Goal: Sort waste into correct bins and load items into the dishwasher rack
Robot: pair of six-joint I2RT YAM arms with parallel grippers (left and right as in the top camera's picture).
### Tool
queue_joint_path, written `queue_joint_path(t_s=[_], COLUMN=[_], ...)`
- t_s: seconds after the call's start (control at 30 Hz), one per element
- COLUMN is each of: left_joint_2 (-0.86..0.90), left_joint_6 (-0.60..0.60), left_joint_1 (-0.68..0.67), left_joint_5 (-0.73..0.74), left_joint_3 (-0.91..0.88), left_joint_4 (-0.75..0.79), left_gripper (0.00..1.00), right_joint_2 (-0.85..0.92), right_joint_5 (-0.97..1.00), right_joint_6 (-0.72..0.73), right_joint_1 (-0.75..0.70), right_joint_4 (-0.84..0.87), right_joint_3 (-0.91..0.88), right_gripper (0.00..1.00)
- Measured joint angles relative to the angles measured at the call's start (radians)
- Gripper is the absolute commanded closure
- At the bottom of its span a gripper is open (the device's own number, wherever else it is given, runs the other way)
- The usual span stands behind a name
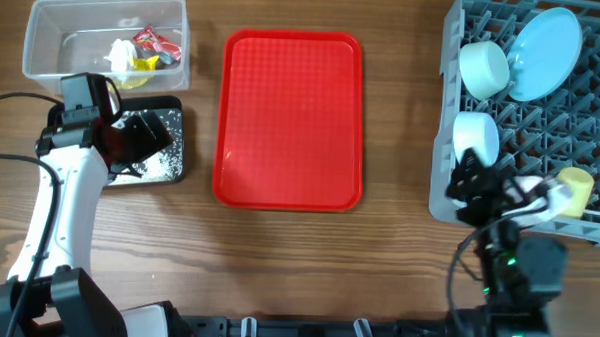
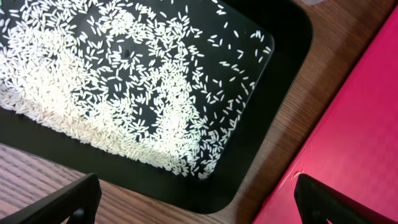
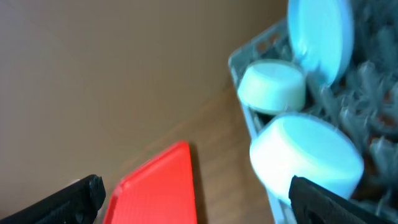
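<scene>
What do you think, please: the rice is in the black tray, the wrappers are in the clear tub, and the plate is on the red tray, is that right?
Not quite: the plate stands in the rack, not on the red tray, as the overhead view shows. The rice is in the black tray and the wrappers are in the clear tub.
</scene>
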Motion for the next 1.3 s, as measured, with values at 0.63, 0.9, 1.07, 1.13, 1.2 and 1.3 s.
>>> queue_joint_path(t_s=[0.63,0.9,1.07,1.13,1.2,1.3], left_joint_2=[0.0,0.0,0.0,0.0,0.0,0.0], left_joint_6=[0.0,0.0,0.0,0.0,0.0,0.0], left_joint_1=[0.0,0.0,0.0,0.0,0.0,0.0], left_joint_5=[0.0,0.0,0.0,0.0,0.0,0.0], left_joint_3=[0.0,0.0,0.0,0.0,0.0,0.0], left_joint_4=[0.0,0.0,0.0,0.0,0.0,0.0], left_gripper=[0.0,0.0,0.0,0.0,0.0,0.0], right_joint_2=[-0.228,-0.277,-0.277,-0.277,-0.277,-0.277], right_joint_5=[-0.042,-0.045,-0.045,-0.045,-0.045,-0.045], right_joint_6=[-0.14,-0.166,-0.166,-0.166,-0.166,-0.166], right_joint_1=[0.051,0.051,0.051,0.051,0.051,0.051], right_joint_4=[0.155,0.158,0.158,0.158,0.158,0.158], right_joint_3=[-0.294,-0.298,-0.298,-0.298,-0.298,-0.298], right_gripper=[0.0,0.0,0.0,0.0,0.0,0.0])
